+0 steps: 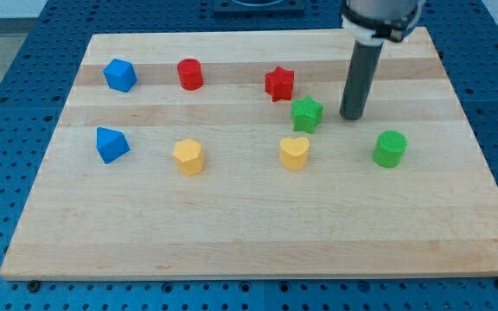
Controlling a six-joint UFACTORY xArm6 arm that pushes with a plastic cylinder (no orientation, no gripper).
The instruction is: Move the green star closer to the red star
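Most of the job looks done: the green star point(307, 113) sits just to the view's left of my tip point(351, 117), close below and right of the red star point(279, 83), a sliver of board apparently between them. My tip is bare rod holding nothing, near but apart from the green star; a short nudge up-left remains. Its points spread evenly, so no long axis or heading shows

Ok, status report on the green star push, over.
My tip down on the board, just to the view's right of the green star. Green star close below-right of the red star, small gap. Nothing between them.
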